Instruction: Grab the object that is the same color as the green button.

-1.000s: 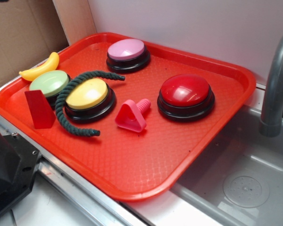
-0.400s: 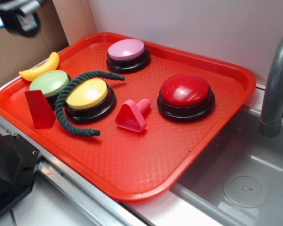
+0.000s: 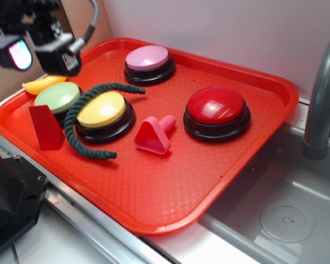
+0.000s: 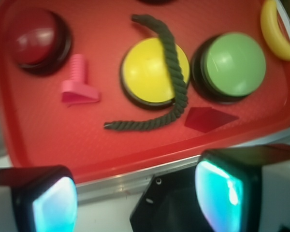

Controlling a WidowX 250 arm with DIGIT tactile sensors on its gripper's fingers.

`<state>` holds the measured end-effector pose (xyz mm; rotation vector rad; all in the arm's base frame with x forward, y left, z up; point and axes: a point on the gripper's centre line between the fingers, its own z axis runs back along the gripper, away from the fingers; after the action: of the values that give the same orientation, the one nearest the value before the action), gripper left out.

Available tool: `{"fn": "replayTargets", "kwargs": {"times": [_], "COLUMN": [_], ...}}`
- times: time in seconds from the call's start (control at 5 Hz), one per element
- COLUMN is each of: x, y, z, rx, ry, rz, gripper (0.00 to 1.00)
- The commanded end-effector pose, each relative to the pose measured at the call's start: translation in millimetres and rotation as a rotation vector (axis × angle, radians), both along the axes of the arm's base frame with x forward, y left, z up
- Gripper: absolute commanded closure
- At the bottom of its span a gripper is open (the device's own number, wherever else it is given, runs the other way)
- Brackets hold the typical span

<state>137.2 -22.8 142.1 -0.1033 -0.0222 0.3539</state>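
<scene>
1. Our gripper (image 4: pixel 135 193) hangs high over the near-left corner of the red tray (image 3: pixel 170 198). In the wrist view its two fingers stand well apart with nothing between them, so the jaws are open.
2. The dark green rope (image 4: pixel 176 82) is what we must grab, because it matches the green button (image 4: pixel 234 63). It lies ahead of the jaws and well below them, not yet between the fingers.
3. In the wrist view the rope's long axis runs away from us, over the right side of the yellow button (image 4: pixel 152 70), then hooks to the left in a tail that lies flat on the tray.
4. This tail is the part nearest to the jaws and runs parallel to the line between the fingers; we judge it the easier place to close on.
5. The red block (image 4: pixel 210 118) sits just to the right of the bend, almost touching it, so room is tight there. To the left of the tail the tray is bare as far as the pink toy (image 4: pixel 79 87).
6. The tray rim is near, just under the jaws.
</scene>
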Motion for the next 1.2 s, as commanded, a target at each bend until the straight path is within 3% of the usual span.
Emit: {"fn": "replayTargets", "kwargs": {"times": [0.0, 0.6, 0.8, 1.0], "x": [2, 12, 14, 15], "y": [17, 26, 27, 26], "z": [-36, -85, -100, -107], "rx": [-0.022, 0.075, 0.041, 0.049], "ry": [-0.078, -0.067, -0.045, -0.025], "rz": [0.248, 0.336, 0.309, 0.292], "gripper": [0.00, 0.00, 0.00, 0.00]}}
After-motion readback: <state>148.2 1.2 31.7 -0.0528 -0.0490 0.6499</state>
